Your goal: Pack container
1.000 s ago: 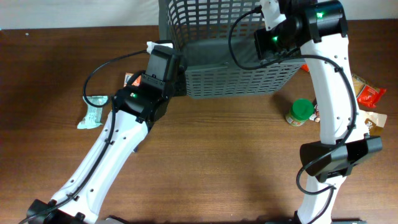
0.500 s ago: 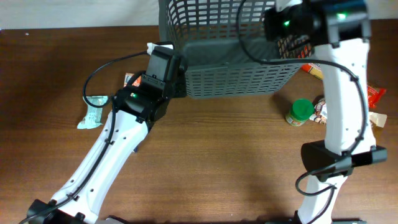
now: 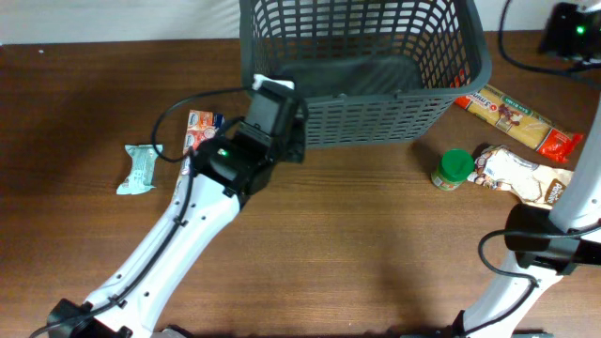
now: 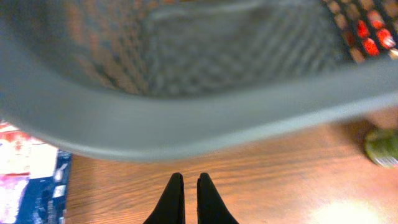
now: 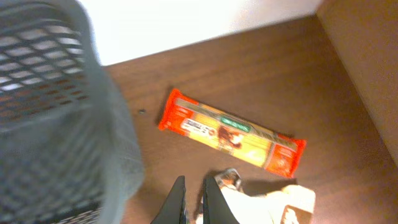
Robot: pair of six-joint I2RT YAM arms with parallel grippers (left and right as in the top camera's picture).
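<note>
The container point(image 3: 474, 66), a large dark grey lattice basket, stands at the back centre and looks empty from overhead. Its rim fills the top of the left wrist view point(image 4: 205, 118) and its wall the left of the right wrist view point(image 5: 93, 124). My left gripper point(image 4: 186, 182) is shut and empty, high over the table just in front of the basket's front wall, near its left corner point(image 3: 293, 148). My right gripper point(image 5: 194, 185) is shut and empty, right of the basket, farther back than a white-and-brown packet point(image 5: 280, 202). Overhead shows only its wrist point(image 3: 568, 28).
A long orange packet point(image 3: 512, 115) point(image 5: 230, 130) and the white-and-brown packet point(image 3: 521, 176) lie right of the basket, beside a green-lidded jar point(image 3: 453, 169) point(image 4: 382, 146). A red-and-blue packet point(image 3: 202, 127) point(image 4: 28, 180) and a pale green bar point(image 3: 141, 167) lie on the left.
My right arm has swung from over the basket out to the far right. My left gripper has moved right along the basket's front.
</note>
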